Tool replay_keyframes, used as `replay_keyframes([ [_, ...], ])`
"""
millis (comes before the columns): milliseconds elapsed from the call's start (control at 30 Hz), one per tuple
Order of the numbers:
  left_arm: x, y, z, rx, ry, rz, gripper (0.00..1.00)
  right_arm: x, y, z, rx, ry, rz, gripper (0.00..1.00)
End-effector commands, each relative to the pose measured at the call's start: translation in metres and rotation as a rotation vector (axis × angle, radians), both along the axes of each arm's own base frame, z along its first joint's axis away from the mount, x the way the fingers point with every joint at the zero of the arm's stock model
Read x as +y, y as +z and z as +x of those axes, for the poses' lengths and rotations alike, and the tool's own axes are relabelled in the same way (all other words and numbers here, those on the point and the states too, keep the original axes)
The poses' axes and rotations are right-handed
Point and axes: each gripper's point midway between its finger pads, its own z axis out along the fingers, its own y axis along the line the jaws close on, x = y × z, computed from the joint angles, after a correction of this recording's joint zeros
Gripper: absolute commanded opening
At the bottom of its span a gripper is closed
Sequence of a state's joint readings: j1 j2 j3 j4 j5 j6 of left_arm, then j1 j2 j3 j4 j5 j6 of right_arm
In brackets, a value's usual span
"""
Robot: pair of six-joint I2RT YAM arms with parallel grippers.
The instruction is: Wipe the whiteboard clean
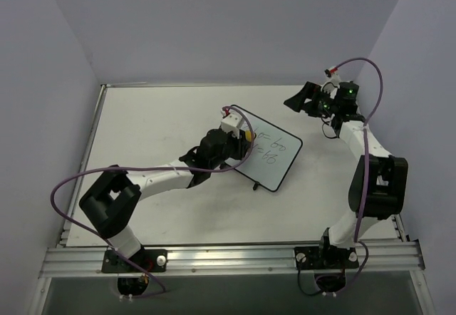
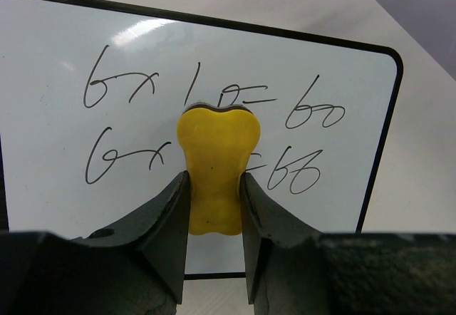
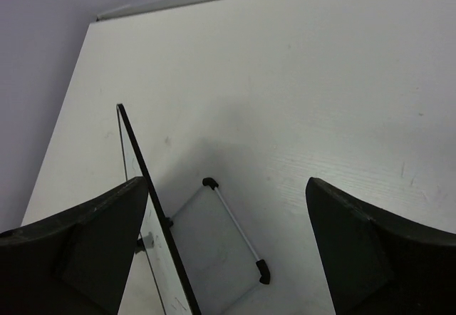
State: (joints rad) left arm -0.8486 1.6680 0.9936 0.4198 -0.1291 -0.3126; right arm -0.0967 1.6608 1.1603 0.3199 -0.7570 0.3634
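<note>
White whiteboard (image 2: 71, 37), black-rimmed, dark scrawled numbers (image 2: 313, 112); yellow eraser (image 2: 214, 172); off-white table (image 1: 142, 115); lavender walls (image 1: 214, 23).

- L arm (image 1: 162, 179): white shells on links, black joint housings; biggest black block (image 1: 110, 201) sits at 8 o'clock of top view.
- L cable (image 1: 53, 195): thin, purple, loops wide of the base, then follows the white link.
- L wrist cam (image 1: 230, 123): small white box w/ red bit on top.
- L gripper (image 2: 214, 176): fingers (image 2: 160, 222) dark, matte, wedge-shaped; small round hole (image 2: 100, 234) in the body at 8 o'clock of its wrist view.
- R arm (image 1: 350, 138): same white/black scheme; bulky black housing (image 1: 381, 187) at 4 o'clock of top view.
- R cable (image 1: 360, 59): purple, red-white connector (image 1: 330, 69) at its end; green LED (image 1: 350, 87) at 2 o'clock.
- R gripper (image 3: 226, 181): fingers (image 3: 78, 258) broad, dark, flat-faced.
- R base (image 1: 328, 256): black plate, pale round bolts either side.
</note>
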Motion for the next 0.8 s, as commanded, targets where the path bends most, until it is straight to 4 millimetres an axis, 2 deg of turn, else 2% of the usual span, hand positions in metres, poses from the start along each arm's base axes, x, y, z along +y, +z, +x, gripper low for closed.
replay_keyframes([
  [0,0.003,0.045,0.002,-0.081,0.022,-0.116,0.02,0.025,0.003,0.001,-0.041,0.178,-0.025,0.88],
  [33,0.004,0.044,0.001,-0.083,0.018,-0.111,0.02,0.034,0.001,-0.001,-0.028,0.216,-0.02,0.87],
  [67,0.004,0.044,0.001,-0.086,0.017,-0.108,0.02,0.039,-0.01,0.001,0.0,0.235,-0.017,0.84],
  [100,0.005,0.046,0.001,-0.09,0.016,-0.108,0.02,0.043,-0.003,0.007,-0.028,0.261,-0.041,0.82],
  [133,0.006,0.046,0.0,-0.092,0.016,-0.106,0.02,0.054,-0.01,0.003,0.005,0.288,-0.051,0.8],
  [167,0.006,0.047,0.0,-0.096,0.014,-0.106,0.02,0.054,-0.019,0.007,0.024,0.294,-0.063,0.74],
  [200,0.007,0.048,0.0,-0.097,0.012,-0.106,0.02,0.067,-0.018,0.005,0.014,0.334,-0.072,0.7],
  [267,0.008,0.047,0.001,-0.097,0.011,-0.1,0.02,0.08,-0.019,0.003,0.007,0.37,-0.042,0.64],
  [300,0.009,0.047,0.002,-0.098,0.011,-0.101,0.02,0.083,-0.02,0.003,0.007,0.379,-0.041,0.63],
  [367,0.01,0.047,0.002,-0.1,0.013,-0.106,0.02,0.091,-0.025,-0.001,0.018,0.413,-0.045,0.55],
  [567,0.015,0.038,0.006,-0.094,0.032,-0.094,0.02,0.101,-0.027,-0.007,0.032,0.464,-0.074,0.44],
  [767,0.018,0.027,0.012,-0.082,0.038,-0.096,0.02,0.11,-0.031,-0.009,0.024,0.507,-0.097,0.43],
])
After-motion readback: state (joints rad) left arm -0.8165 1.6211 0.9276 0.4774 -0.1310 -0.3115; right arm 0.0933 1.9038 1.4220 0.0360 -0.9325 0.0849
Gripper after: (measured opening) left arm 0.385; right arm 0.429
